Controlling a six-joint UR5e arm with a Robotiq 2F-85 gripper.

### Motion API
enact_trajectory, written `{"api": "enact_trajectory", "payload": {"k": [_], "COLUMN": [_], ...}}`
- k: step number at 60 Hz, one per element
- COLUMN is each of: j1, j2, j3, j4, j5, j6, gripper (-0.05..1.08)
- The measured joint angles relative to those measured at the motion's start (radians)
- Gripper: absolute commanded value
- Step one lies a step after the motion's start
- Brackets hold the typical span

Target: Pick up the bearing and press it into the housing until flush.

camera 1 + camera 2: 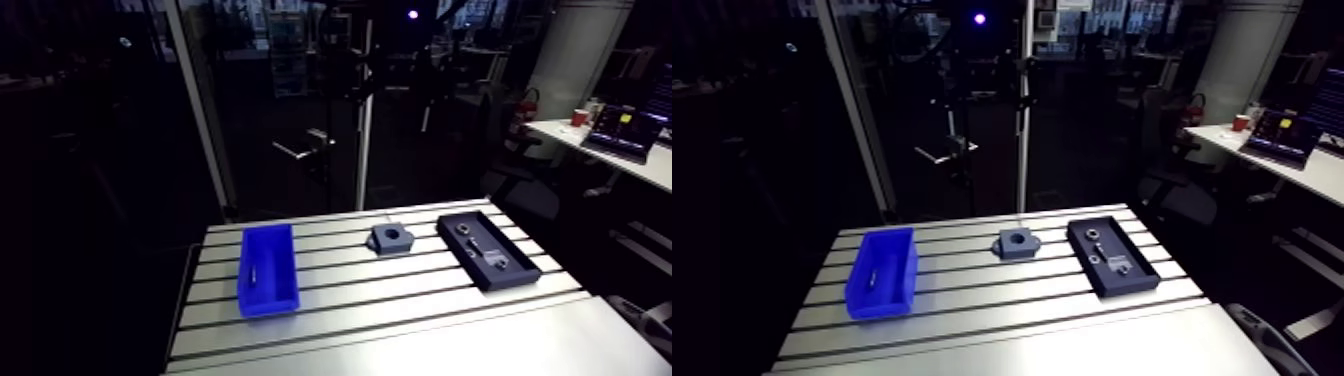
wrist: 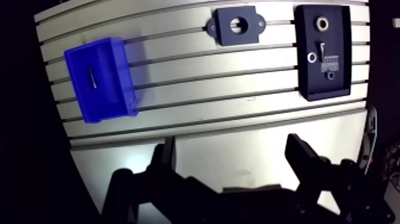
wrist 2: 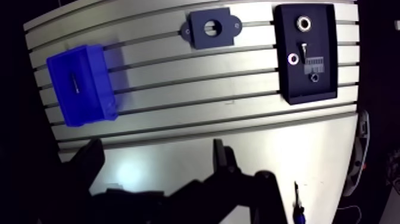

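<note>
While wide open and empty, claw (image 2: 232,145) well back from bearing (image 2: 324,24) in black tray (image 2: 341,74).

In the arm view, three things are set in a row across the table (image 1: 400,320), well apart. The bin (image 1: 268,270) is placed at lower left of the frame, the housing (image 1: 392,238) at centre, slightly farther back, and the tray (image 1: 488,250) at right. A pin (image 2: 92,77) is held in the bin. In the tray, one ring (image 2: 323,24) is laid at the far end, behind a second ring (image 2: 311,57) and small parts.
</note>
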Motion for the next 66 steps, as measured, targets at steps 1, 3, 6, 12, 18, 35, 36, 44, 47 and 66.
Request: {"api": "enact_trajectory", "payload": {"k": [1, 3, 6, 12, 18, 35, 36, 44, 47, 66], "j1": [0.001, 0.009, 0.019, 0.043, 0.067, 0.097, 0.097, 0.097, 0.097, 0.046], "j2": [-0.001, -0.009, -0.021, -0.046, -0.071, -0.101, -0.101, -0.099, -0.096, -0.063], "j3": [0.0, 0.004, 0.009, 0.02, 0.031, 0.041, 0.041, 0.039, 0.037, 0.024], "j4": [0.0, 0.007, 0.017, 0.039, 0.06, 0.089, 0.089, 0.09, 0.089, 0.043], "j5": [0.0, -0.002, -0.006, -0.013, -0.021, -0.046, -0.049, -0.073, -0.082, -0.108], "j6": [0.0, -0.004, -0.01, -0.023, -0.036, -0.058, -0.059, -0.062, -0.062, -0.132], "gripper": [0.0, 0.0, 0.0, 0.0, 0.0, 0.0, 0.0, 0.0, 0.0, 0.0]}}
